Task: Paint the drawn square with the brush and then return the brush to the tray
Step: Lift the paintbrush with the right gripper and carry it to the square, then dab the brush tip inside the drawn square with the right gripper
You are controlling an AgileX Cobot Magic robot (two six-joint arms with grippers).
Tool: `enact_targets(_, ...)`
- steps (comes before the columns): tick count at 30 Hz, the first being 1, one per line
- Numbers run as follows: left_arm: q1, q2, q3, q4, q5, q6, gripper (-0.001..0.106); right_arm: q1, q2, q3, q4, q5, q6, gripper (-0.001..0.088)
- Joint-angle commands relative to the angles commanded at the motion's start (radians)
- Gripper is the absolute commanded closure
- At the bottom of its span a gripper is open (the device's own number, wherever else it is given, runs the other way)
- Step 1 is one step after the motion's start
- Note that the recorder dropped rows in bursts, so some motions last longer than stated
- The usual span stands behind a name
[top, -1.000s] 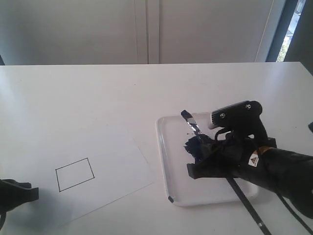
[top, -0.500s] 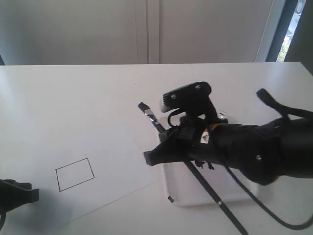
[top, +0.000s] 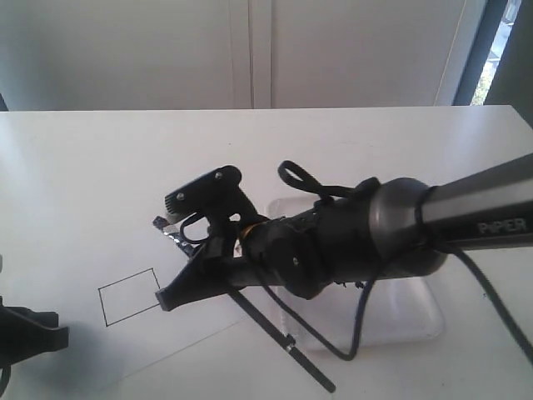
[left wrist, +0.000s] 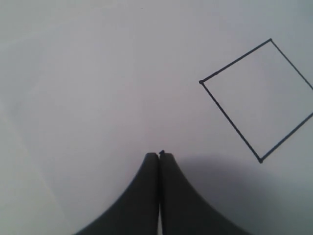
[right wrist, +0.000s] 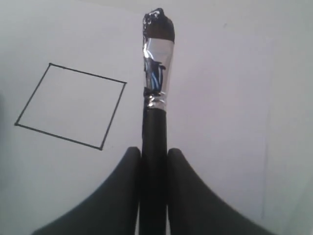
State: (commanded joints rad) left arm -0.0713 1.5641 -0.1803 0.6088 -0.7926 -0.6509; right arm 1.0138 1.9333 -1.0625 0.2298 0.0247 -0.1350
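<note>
My right gripper [top: 167,297] [right wrist: 154,151] is shut on the black handle of the brush [top: 310,367] [right wrist: 157,68]. It reaches leftward across the white paper sheet [top: 196,250]. The brush's silver ferrule and dark blue bristles [right wrist: 158,24] stick out past the fingers, above the paper and just beside the drawn square [top: 129,296] [right wrist: 71,105]. The square [left wrist: 259,98] is a thin black outline with a white inside. The white tray [top: 412,321] lies behind the right arm, mostly hidden by it. My left gripper [top: 29,329] [left wrist: 159,155] is shut and empty, high over the paper near the square.
The paper lies on a white table [top: 100,158]. A loose black cable [top: 366,317] hangs from the right arm over the tray. A pale wall [top: 250,50] stands behind the table's far edge.
The right arm has swung left from over the tray, carrying the brush, and now hangs over the paper beside the square. The left gripper has barely moved.
</note>
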Motion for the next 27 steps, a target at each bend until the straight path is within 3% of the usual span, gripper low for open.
enact_targets(6, 0.0, 0.0, -0.032, 0.009, 0.054, -0.004, 0.105, 0.024, 0.051, -0.068, 0.002, 0.136, 0.0, 0.0868)
enact_targets(16, 0.0, 0.0, -0.041, 0.009, 0.084, -0.002, 0.105, 0.052, 0.057, -0.093, 0.023, 0.254, -0.024, 0.0868)
enact_targets(19, 0.0, 0.0, -0.041, 0.009, 0.077, 0.0, 0.105, 0.064, 0.058, -0.093, 0.119, 0.269, -0.122, 0.0868)
enact_targets(25, 0.0, 0.0, -0.041, 0.009, 0.079, 0.002, 0.105, 0.102, 0.06, -0.095, 0.446, 0.283, -0.431, 0.0868)
enact_targets(27, 0.0, 0.0, -0.041, 0.009, 0.082, 0.002, 0.105, 0.102, 0.067, -0.101, 0.477, 0.288, -0.447, 0.0868)
